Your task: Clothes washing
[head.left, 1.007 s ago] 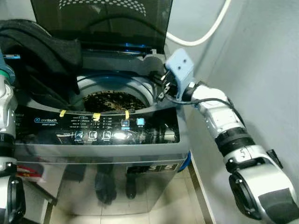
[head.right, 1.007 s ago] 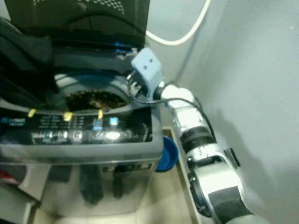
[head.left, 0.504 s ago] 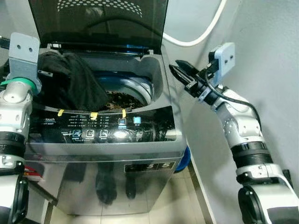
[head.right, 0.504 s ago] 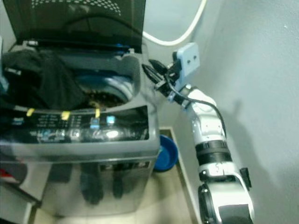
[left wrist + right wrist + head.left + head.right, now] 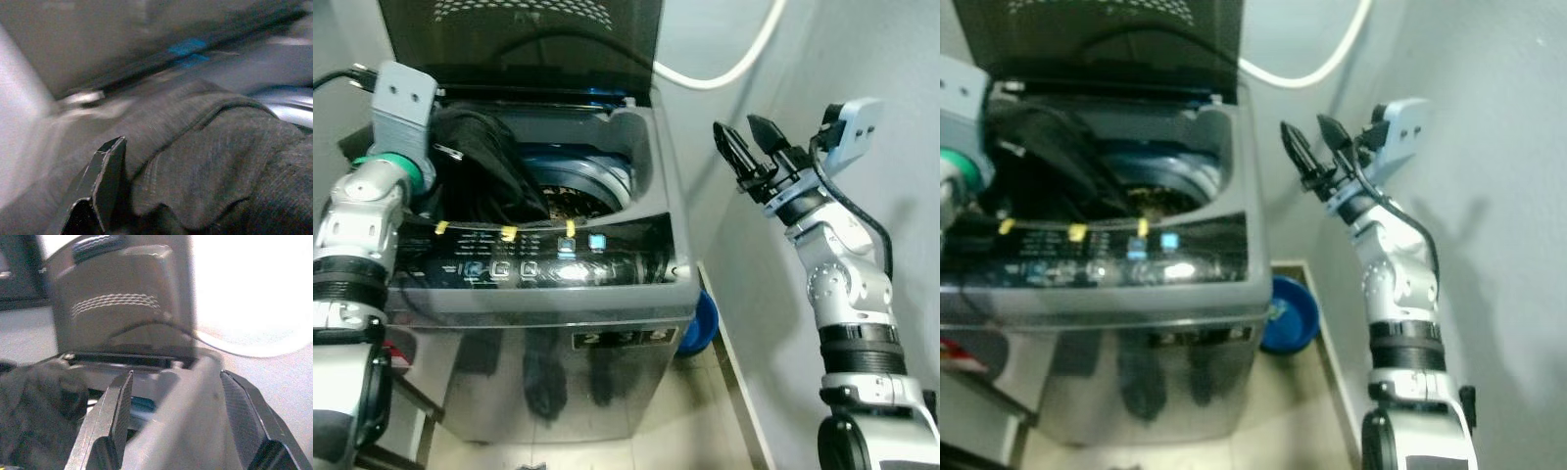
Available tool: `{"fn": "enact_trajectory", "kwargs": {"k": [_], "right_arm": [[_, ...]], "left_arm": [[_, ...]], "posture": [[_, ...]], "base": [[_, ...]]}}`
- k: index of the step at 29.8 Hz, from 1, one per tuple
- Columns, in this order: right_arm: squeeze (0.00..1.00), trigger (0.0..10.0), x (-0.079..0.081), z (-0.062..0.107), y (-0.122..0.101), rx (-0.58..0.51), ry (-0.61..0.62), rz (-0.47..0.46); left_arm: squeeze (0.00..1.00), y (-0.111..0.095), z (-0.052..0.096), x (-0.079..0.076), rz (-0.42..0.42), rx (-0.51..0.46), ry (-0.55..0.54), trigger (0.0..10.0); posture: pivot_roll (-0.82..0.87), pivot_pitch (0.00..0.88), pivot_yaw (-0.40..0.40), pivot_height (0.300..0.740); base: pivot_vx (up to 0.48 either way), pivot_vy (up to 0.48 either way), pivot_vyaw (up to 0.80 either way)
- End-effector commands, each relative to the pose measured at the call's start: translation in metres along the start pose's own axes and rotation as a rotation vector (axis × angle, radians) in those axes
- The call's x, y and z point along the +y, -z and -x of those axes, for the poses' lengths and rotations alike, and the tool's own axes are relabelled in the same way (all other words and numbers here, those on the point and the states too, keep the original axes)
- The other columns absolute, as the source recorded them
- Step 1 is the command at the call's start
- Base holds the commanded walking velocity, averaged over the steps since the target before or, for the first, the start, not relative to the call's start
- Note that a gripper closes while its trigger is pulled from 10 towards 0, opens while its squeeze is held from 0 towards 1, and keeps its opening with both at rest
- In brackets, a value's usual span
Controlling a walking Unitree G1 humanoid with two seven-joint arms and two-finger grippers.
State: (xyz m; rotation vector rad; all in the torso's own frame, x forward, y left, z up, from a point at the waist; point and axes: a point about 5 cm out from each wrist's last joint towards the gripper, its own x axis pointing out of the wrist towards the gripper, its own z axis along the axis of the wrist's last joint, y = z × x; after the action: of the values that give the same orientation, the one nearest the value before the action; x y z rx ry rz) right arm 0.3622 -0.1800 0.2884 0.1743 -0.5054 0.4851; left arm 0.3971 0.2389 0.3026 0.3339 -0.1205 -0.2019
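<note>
Left tool was buried in dark garment over washer tub, grip unclear; right tool gaped empty, well right.

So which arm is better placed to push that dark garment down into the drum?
Probably the left. Its gripper is already at the dark garment over the washer's opening; the right gripper hangs open beside the machine, off to its right.

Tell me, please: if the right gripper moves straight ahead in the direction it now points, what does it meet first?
Most likely the washing machine, at its upper right wall. The right gripper is open beside the machine and points toward it; its wrist view frames the raised lid and the wall ahead. Depth is unclear.
</note>
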Motion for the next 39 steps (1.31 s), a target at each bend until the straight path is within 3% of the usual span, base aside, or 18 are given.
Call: {"fn": "enact_trajectory", "kwargs": {"k": [1, 3, 4, 7, 10, 13, 16, 17, 21, 22, 23, 24, 28, 29, 32, 34, 37, 39], "right_arm": [[0.00, 10.0, 0.000, 0.001, -0.003, -0.015, 0.009, -0.015], [0.00, 10.0, 0.000, 0.003, -0.004, -0.017, 0.012, -0.017], [0.00, 10.0, 0.000, 0.004, -0.004, -0.019, 0.015, -0.014], [0.00, 10.0, 0.001, 0.006, -0.005, -0.017, 0.017, -0.009], [0.00, 10.0, 0.001, 0.006, -0.006, -0.014, 0.019, -0.010], [0.00, 10.0, 0.003, 0.006, -0.005, -0.010, 0.017, -0.014], [0.00, 10.0, 0.005, 0.005, -0.004, -0.006, 0.014, -0.021], [0.00, 10.0, 0.006, 0.005, -0.004, -0.003, 0.015, -0.024], [0.00, 10.0, 0.008, 0.004, -0.003, -0.001, 0.014, -0.034], [0.00, 10.0, 0.009, 0.003, -0.002, 0.001, 0.010, -0.038], [0.00, 10.0, 0.009, 0.003, -0.002, 0.001, 0.010, -0.038], [0.00, 10.0, 0.010, 0.002, -0.001, 0.002, 0.008, -0.040], [0.00, 10.0, 0.011, 0.002, -0.001, 0.004, 0.006, -0.041], [0.00, 10.0, 0.011, 0.001, -0.001, 0.003, 0.004, -0.042], [0.00, 10.0, 0.011, 0.001, -0.001, 0.003, 0.004, -0.043], [0.00, 10.0, 0.011, 0.001, -0.001, 0.002, 0.005, -0.046], [0.00, 10.0, 0.011, 0.001, -0.002, 0.004, 0.006, -0.046], [0.00, 10.0, 0.011, 0.001, -0.002, 0.005, 0.007, -0.045]], "left_arm": [[1.00, -0.024, -0.003, -0.004, -0.010, -0.069, 0.076, 10.0], [1.00, -0.030, -0.005, -0.010, -0.052, -0.064, 0.139, 10.0], [0.00, -0.044, -0.003, -0.015, -0.200, -0.121, 0.158, 10.0], [0.00, -0.059, 0.000, -0.022, -0.393, -0.206, 0.154, 10.0], [0.00, -0.067, 0.002, -0.028, -0.393, -0.271, 0.142, 10.0], [0.00, -0.082, 0.011, -0.044, -0.060, -0.377, 0.212, 10.0], [0.00, -0.075, 0.017, -0.050, -0.025, -0.299, 0.212, 10.0], [0.00, -0.068, 0.017, -0.045, -0.161, -0.234, 0.130, 10.0], [0.00, -0.060, 0.013, -0.014, 0.069, -0.200, -0.095, 10.0], [0.00, -0.047, 0.016, 0.025, 0.322, -0.159, -0.316, 10.0], [0.00, -0.047, 0.016, 0.025, 0.322, -0.159, -0.316, 10.0], [0.00, -0.036, 0.019, 0.045, 0.514, -0.120, -0.448, 10.0], [0.00, -0.018, 0.026, 0.064, 0.610, -0.036, -0.575, 10.0], [0.00, -0.009, 0.030, 0.069, 0.447, 0.020, -0.540, 10.0], [0.00, -0.004, 0.033, 0.068, 0.303, 0.064, -0.483, 10.0], [0.00, 0.001, 0.034, 0.045, -0.060, 0.142, -0.237, 10.0], [0.00, -0.014, 0.032, 0.025, -0.007, 0.044, -0.060, 10.0], [0.00, -0.016, 0.031, 0.024, -0.127, 0.061, -0.073, 10.0]], "posture": [[0.02, 0.127, 0.017, 0.740], [0.01, 0.127, 0.023, 0.740], [0.01, 0.127, 0.025, 0.740], [0.01, 0.125, 0.023, 0.740], [0.01, 0.125, 0.020, 0.740], [0.01, 0.124, 0.016, 0.740], [0.02, 0.125, 0.014, 0.740], [0.02, 0.125, 0.014, 0.740], [0.04, 0.116, 0.005, 0.740], [0.05, 0.112, 0.003, 0.740], [0.05, 0.112, 0.003, 0.740], [0.05, 0.112, 0.003, 0.740], [0.05, 0.108, 0.003, 0.740], [0.05, 0.108, 0.003, 0.740], [0.05, 0.108, 0.003, 0.740], [0.05, 0.111, 0.001, 0.740], [0.05, 0.114, 0.002, 0.740], [0.05, 0.113, 0.002, 0.740]], "base": [[0.000, 0.000, 0.00], [0.000, 0.000, 0.00], [0.000, 0.000, 0.00], [0.000, 0.000, 0.00], [0.000, 0.000, 0.00], [0.000, 0.000, 0.00], [0.000, 0.000, 0.00], [0.000, 0.000, 0.00], [0.000, 0.000, 0.00], [0.000, 0.000, 0.00], [0.000, 0.000, 0.00], [0.000, 0.000, 0.00], [0.000, 0.000, 0.00], [0.000, 0.000, 0.00], [0.000, 0.000, 0.00], [0.000, 0.000, 0.00], [0.000, 0.000, 0.00], [0.000, 0.000, 0.00]]}}
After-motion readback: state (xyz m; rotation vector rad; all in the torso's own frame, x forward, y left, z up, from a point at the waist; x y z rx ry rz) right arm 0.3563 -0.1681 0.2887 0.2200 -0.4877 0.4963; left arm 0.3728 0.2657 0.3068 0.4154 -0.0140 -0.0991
